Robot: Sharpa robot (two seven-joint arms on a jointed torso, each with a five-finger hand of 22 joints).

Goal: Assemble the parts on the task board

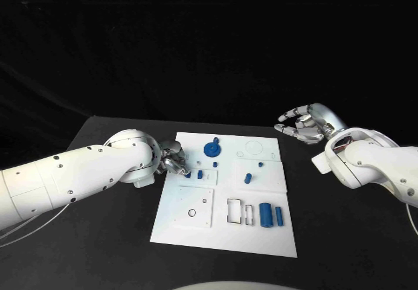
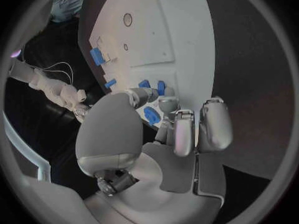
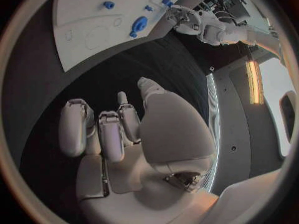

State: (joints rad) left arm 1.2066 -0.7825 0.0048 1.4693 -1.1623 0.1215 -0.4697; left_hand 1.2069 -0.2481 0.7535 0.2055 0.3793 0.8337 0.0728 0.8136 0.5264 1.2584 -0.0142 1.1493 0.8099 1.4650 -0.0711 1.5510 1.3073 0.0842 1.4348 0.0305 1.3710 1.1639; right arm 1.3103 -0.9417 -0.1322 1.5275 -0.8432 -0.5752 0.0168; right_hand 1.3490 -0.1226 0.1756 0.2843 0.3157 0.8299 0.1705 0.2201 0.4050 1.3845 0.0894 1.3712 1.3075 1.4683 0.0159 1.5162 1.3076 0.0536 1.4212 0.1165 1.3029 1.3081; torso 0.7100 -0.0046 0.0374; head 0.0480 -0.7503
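From the head camera, we see the flat white rectangular task board (image 1: 228,192) lying in the middle of the black table (image 1: 104,254). The silver left hand (image 1: 171,158) sits at the board's left edge, its fingers reaching down toward two small blue block-shaped parts (image 1: 199,174) standing there; whether it touches them we cannot tell from here. A blue round gear-like part (image 1: 211,148) stands near the far edge, a small blue peg (image 1: 247,178) sits mid-board, and two blue cylinders (image 1: 272,215) lie side by side toward the near right corner. The silver right hand (image 1: 302,124) hovers off the board's far right corner, above the table, fingers curled loosely apart and holding nothing.

The left wrist camera adds what the head view hides: the left hand's fingertips (image 2: 167,103) hang close over the two small blocks (image 2: 152,86); we cannot make out a grip.

The right wrist camera shows the right hand (image 3: 118,129) over bare black table, fingers side by side and slightly bent, empty, with the board (image 3: 87,27) well apart from it.
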